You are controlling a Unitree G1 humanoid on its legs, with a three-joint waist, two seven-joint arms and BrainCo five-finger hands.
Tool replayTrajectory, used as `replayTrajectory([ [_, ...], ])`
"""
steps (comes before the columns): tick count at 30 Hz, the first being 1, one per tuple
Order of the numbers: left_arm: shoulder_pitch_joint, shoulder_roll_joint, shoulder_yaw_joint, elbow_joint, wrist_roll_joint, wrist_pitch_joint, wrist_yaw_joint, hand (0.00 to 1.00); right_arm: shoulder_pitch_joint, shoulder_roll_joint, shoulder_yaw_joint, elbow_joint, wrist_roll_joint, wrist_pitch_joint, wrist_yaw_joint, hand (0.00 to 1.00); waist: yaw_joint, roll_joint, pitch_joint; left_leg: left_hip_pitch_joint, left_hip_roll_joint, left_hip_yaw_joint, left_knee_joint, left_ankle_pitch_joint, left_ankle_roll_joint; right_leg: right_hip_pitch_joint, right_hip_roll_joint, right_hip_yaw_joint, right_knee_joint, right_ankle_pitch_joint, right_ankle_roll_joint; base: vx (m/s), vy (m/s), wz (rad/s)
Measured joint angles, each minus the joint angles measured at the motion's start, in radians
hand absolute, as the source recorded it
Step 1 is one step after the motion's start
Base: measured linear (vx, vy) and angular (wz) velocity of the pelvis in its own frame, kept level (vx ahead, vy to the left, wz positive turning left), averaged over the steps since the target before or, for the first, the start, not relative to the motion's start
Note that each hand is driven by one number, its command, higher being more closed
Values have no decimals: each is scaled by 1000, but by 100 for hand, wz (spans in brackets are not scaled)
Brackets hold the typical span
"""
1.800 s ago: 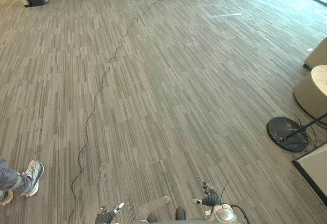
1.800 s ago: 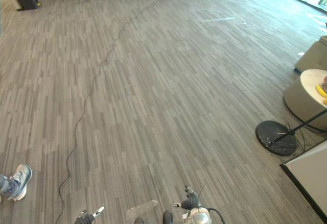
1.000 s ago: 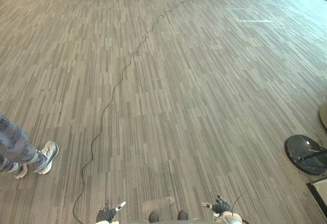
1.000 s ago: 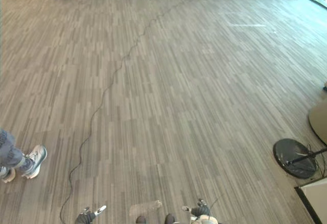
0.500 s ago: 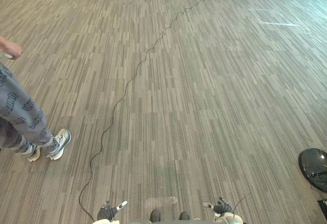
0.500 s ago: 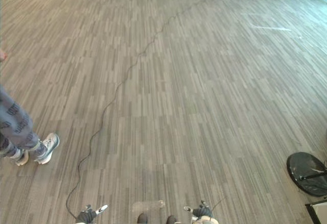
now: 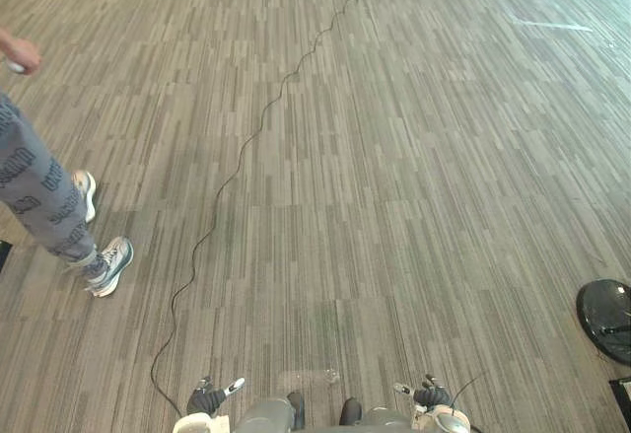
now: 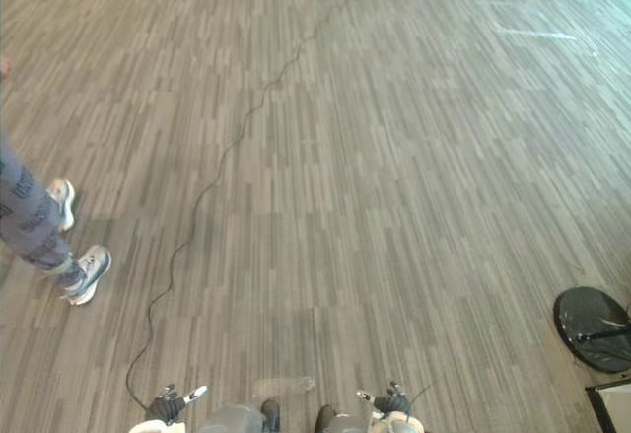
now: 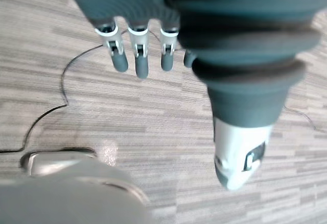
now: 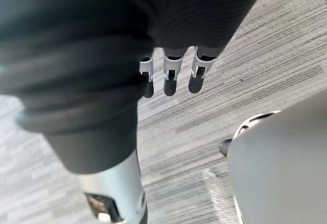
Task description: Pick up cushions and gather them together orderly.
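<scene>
Hanging slack: left hand, right hand

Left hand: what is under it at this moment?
Under the left hand lies striped grey carpet, and its straight fingers hold nothing. The hand's dark ribbed cover blocks the patch of carpet beyond it, so what lies there cannot be seen.

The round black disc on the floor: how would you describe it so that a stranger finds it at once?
Follow the striped grey carpet to the robot's right, close by. There the round black disc lies flat, with a thin rod over it. It is the only dark round thing; the person stands on the left.
</scene>
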Motion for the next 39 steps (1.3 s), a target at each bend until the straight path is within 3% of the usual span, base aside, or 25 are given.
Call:
replayTrajectory([
  [3,-1,-9,1,0,-21,0,1,0,4,-15,4,1,11,3,-11,0,27,15,7,-53,33,22,-134,179,7,48,-30,25,-6,-53,60,301,199,-18],
  [4,-5,-5,7,-5,-37,-2,3,0,3,-8,26,1,12,7,-12,0,44,-3,-5,-25,7,59,-173,173,15,49,-47,60,-34,-44,51,398,172,-27],
  [6,-11,-12,14,-19,-70,-3,4,0,-41,3,46,1,11,7,-11,0,56,-2,4,-52,33,93,-100,165,13,56,-30,86,-83,36,10,381,129,-39],
  [8,-12,-24,65,-16,-98,-7,0,0,-67,13,45,2,11,5,-11,0,72,-14,7,-132,37,89,1,137,16,79,-52,132,-89,67,43,309,195,-45],
  [9,7,-38,77,-15,-104,-6,2,0,-53,5,43,-1,9,3,-10,0,74,2,-20,-102,36,74,-142,168,61,80,-38,150,-77,56,61,288,205,-38],
  [10,8,-35,82,-10,-107,-4,0,0,-50,9,40,2,9,2,-9,0,75,-23,-31,-95,21,92,-130,143,53,65,-65,157,-30,35,83,503,225,-35],
  [11,8,-28,80,3,-112,-1,0,0,-37,14,39,3,8,1,-7,0,78,-26,-36,-60,16,95,-141,108,62,-16,-79,186,169,29,111,359,161,-14],
  [12,9,-25,78,6,-112,0,0,0,-33,16,39,4,8,3,-7,0,76,-31,-35,-44,13,100,-148,102,66,-36,-85,196,234,26,130,393,141,-7],
  [14,9,-10,68,10,-118,5,-1,0,-4,24,38,4,8,10,-2,0,68,-49,-33,32,-13,98,-173,72,81,-123,-102,238,505,61,234,321,65,7],
  [15,11,-4,57,10,-125,7,-1,0,9,29,37,-2,7,12,3,0,64,-48,-29,92,-21,96,-189,49,84,-165,-97,247,646,88,256,567,78,-7],
  [16,15,-3,47,12,-130,10,-1,0,-1,17,40,-2,-8,11,7,0,50,-34,-19,200,-20,95,-231,21,88,-240,-98,199,856,68,162,408,43,-13],
  [18,13,-7,39,12,-130,11,-1,0,-11,8,43,-8,-22,9,12,0,34,-20,-15,301,-12,94,-301,19,85,-313,-95,119,943,19,75,382,32,-9],
  [19,5,-9,28,12,-128,11,-2,0,-26,-2,51,-11,-30,8,12,0,26,-3,-4,379,8,100,-351,22,79,-365,-79,52,915,-26,30,542,16,-6],
  [21,-5,-20,28,16,-119,11,-7,0,-39,-9,53,-26,-30,6,13,0,16,10,5,449,37,108,-381,23,79,-455,-51,-30,786,-59,-8,580,-39,1],
  [22,-25,-33,27,28,-107,16,-8,0,-51,-12,61,-43,-29,-2,14,0,2,23,13,498,61,106,-407,23,79,-522,-2,-57,534,-19,-17,503,-62,13],
  [23,-28,-34,27,30,-105,18,-9,0,-53,-12,62,-43,-30,-2,15,0,0,23,13,503,62,105,-410,23,79,-528,5,-58,498,-4,-13,645,-109,27],
  [25,-32,-39,19,41,-81,21,-10,0,-59,-11,82,-39,-30,1,21,0,-14,6,10,589,39,82,-464,21,46,-531,47,-36,121,197,-19,569,-138,27],
  [26,-32,-40,17,42,-76,21,-12,0,-51,-9,85,-40,-29,0,26,0,-18,-2,7,615,30,66,-463,12,16,-532,50,-18,95,273,-72,671,-178,28],
  [27,-43,-62,21,57,-62,21,-14,0,-60,-19,79,-45,-28,-5,30,0,-28,21,8,651,49,41,-461,3,1,-539,67,5,160,350,-125,539,-148,12],
  [28,-52,-76,29,62,-41,21,-22,0,-80,-34,81,-41,-39,-1,32,0,-24,66,-9,637,91,24,-432,23,-33,-559,89,-15,220,288,-134,655,-197,4],
  [29,-62,-86,31,60,-27,20,-25,0,-82,-36,73,-45,-55,-2,34,0,-25,86,-14,602,112,5,-351,44,-65,-560,104,-26,247,249,-143,671,-222,-13],
  [31,-71,-109,66,61,-12,22,-26,0,-80,-32,59,-44,-68,1,34,0,-20,105,-8,481,158,-31,-31,186,-105,-487,150,-9,223,183,-153,815,-223,-32],
  [32,-71,-120,74,59,-11,23,-27,0,-69,-28,61,-42,-68,10,32,0,-17,112,-3,382,199,-41,223,200,-115,-387,189,10,157,169,-160,654,-94,-41],
  [36,-67,-108,76,15,2,19,-29,0,-38,-11,58,-40,-66,12,26,0,-1,82,5,170,217,-16,428,38,-66,-146,210,65,28,118,-159,574,-42,-21],
  [39,-70,-107,76,-18,-9,16,-30,0,-46,2,38,-39,-49,12,23,0,28,64,7,5,149,-5,169,-17,-32,-49,174,135,-29,90,-132,449,41,-48],
])
